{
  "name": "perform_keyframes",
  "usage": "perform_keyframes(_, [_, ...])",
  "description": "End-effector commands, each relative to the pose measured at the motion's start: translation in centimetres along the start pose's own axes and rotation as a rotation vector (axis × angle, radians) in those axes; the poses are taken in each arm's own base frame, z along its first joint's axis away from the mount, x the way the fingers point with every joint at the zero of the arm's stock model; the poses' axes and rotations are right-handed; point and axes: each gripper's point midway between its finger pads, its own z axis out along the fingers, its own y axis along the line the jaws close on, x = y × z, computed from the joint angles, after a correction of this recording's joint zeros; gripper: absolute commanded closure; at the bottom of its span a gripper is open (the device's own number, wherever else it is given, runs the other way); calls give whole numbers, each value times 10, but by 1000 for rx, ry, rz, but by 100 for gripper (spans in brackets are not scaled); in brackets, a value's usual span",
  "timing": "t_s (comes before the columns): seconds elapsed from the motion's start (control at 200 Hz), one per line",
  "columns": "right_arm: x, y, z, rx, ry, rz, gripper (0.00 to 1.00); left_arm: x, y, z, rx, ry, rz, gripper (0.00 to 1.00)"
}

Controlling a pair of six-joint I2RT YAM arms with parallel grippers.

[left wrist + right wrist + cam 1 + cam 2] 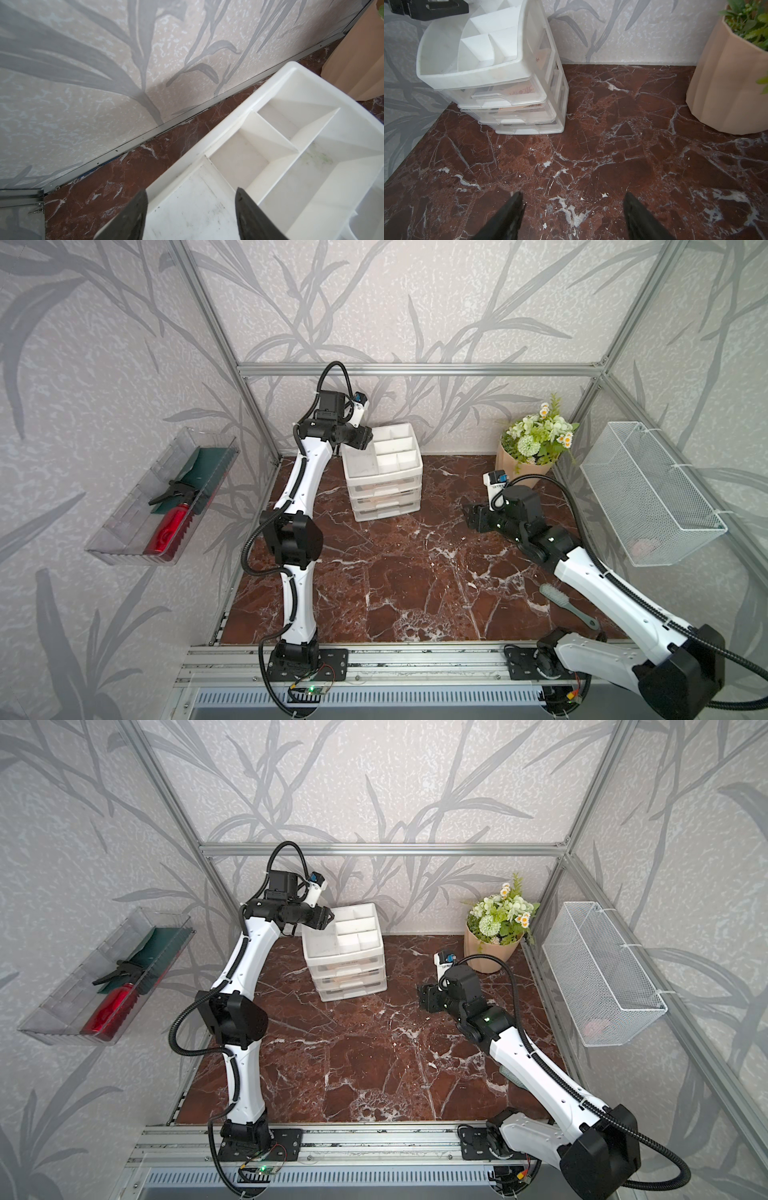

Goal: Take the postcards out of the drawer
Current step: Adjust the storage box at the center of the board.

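Peeking through the cloudy plastic of the drawer unit (558,87) in the right wrist view, you can make out the postcards (522,89) — cream-to-peach cards, with reddish characters on the one in the top drawer (452,94). Another peach edge shows in the second drawer (542,115) right below it, and a bit of card with a small reddish character shows through the unit's side wall. How many cards there are in total, I can't tell. All three drawers sit shut with the cards inside.

Left hand (191,216) hovers over a corner of the unit's divided top tray (226,124), fingers spread wide, nothing between them. Right hand (572,216) is high over the brown marble bench (612,155), pointed toward the unit but well apart from it — fingers wide too, gripping nothing.

In both top views the unit stands near the back wall, with a flower pot (523,466) further along that wall on the right arm's side.
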Motion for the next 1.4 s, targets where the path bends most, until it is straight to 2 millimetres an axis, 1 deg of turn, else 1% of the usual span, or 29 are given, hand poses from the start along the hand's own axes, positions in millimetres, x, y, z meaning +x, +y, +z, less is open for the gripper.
perform_keyframes(0.0, [-5, 4, -9, -11, -10, -3, 24, 18, -3, 4, 34, 69, 0, 38])
perform_keyframes(0.09, [-5, 5, -11, -18, -6, -5, 24, 24, -3, 4, 32, 92, -8, 41])
perform_keyframes(0.155, [-4, 5, -12, -20, -4, -8, 24, 27, 2, 6, 5, 102, -15, 41])
perform_keyframes(0.26, [-3, 6, -13, -24, -2, -12, 23, 26, 9, 7, -20, 95, -17, 38])
perform_keyframes(0.36, [-2, 5, -13, -19, -1, -12, 22, 15, 8, -3, -8, 58, -19, 36])
perform_keyframes(0.46, [-2, 3, -13, -9, -1, -13, 22, -4, 5, -18, 2, -5, -5, 33])
perform_keyframes(0.53, [-3, 3, -13, -10, -6, -12, 22, -16, 7, -27, -8, -50, 11, 30])
perform_keyframes(0.675, [-1, 3, -10, -7, 4, -10, 21, -28, 12, -32, -22, -97, 38, 27])
perform_keyframes(0.83, [-2, 2, -10, 1, 8, -15, 21, -31, 17, -31, -13, -112, 59, 26])
perform_keyframes(1.045, [-2, 2, -8, 6, 20, -16, 20, -32, 23, -20, 8, -130, 91, 25])
perform_keyframes(1.25, [-4, 1, -11, 12, 18, -9, 20, -25, 25, -7, 45, -110, 136, 27])
perform_keyframes(1.395, [-4, 1, -13, 12, 17, 1, 20, -19, 20, -1, 102, -106, 148, 31])
